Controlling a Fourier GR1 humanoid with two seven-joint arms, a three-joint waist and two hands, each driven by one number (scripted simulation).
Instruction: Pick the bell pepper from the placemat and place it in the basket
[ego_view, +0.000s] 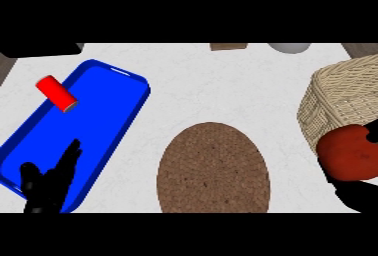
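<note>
The right hand (363, 196) is curling under the red bell pepper (348, 153), holding it against the basket's (341, 95) near wall; the left hand (49, 186) is resting open over the blue tray (111, 107).

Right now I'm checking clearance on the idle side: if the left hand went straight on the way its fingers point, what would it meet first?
The left hand points up and slightly right over the blue tray. That bare tray is what it would meet first; the red can lies left of the line, though height is unclear.
</note>
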